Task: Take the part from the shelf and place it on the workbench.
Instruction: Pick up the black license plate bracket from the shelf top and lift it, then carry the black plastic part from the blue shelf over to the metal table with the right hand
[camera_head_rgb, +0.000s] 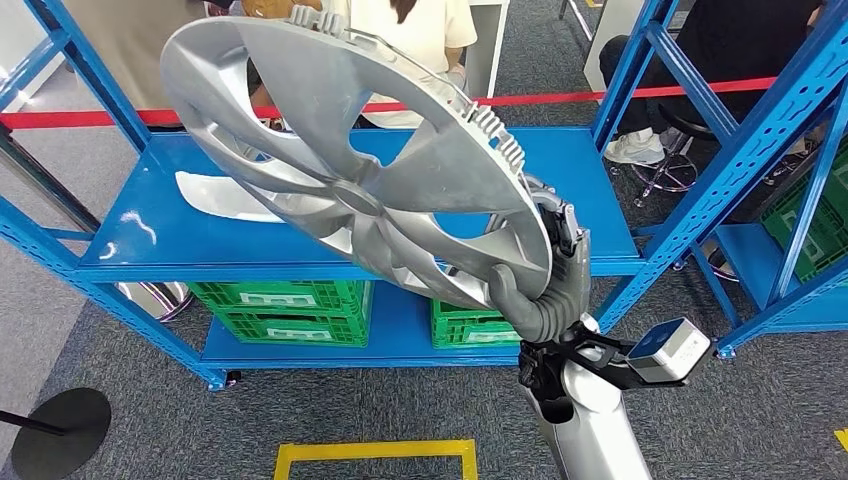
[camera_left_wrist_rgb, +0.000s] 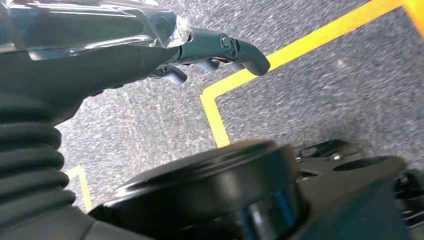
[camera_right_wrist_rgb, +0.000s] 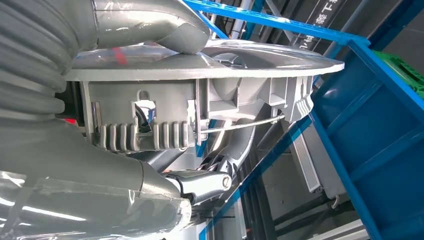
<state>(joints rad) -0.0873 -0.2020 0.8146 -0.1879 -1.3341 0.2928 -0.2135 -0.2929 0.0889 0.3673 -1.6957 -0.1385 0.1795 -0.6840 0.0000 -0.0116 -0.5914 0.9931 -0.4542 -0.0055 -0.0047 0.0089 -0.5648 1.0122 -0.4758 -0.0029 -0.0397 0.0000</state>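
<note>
1. Head view: the right hand (camera_head_rgb: 555, 275) grips the rim of a large silver wheel cover (camera_head_rgb: 350, 150) at its lower right edge, fingers (camera_head_rgb: 568, 235) behind the rim and the grey thumb wrapped over the front. The cover is tilted, lifted clear of the blue shelf (camera_head_rgb: 150, 235) and held in front of it.
2. A second silver part (camera_head_rgb: 225, 198) lies flat on the shelf's upper deck, partly hidden behind the held cover. Green crates (camera_head_rgb: 285, 310) sit on the lower deck. A red barrier tape (camera_head_rgb: 60, 119) runs behind the shelf, with people beyond it. A yellow floor marking (camera_head_rgb: 375, 452) lies on the grey carpet near the robot.
3. Left wrist view: the left hand (camera_left_wrist_rgb: 200, 50) hangs over grey carpet crossed by yellow line tape (camera_left_wrist_rgb: 235, 80). Its dark fingers (camera_left_wrist_rgb: 250, 52) are loosely curled, apart, holding nothing.
4. Right wrist view: the wheel cover's rim (camera_right_wrist_rgb: 200, 95), with its ribbed clips and wire retaining ring (camera_right_wrist_rgb: 240, 125), is pinched between the grey thumb (camera_right_wrist_rgb: 160, 25) on one face and the fingers (camera_right_wrist_rgb: 200, 182) on the other. Blue shelf beams (camera_right_wrist_rgb: 380, 125) stand beyond it.
</note>
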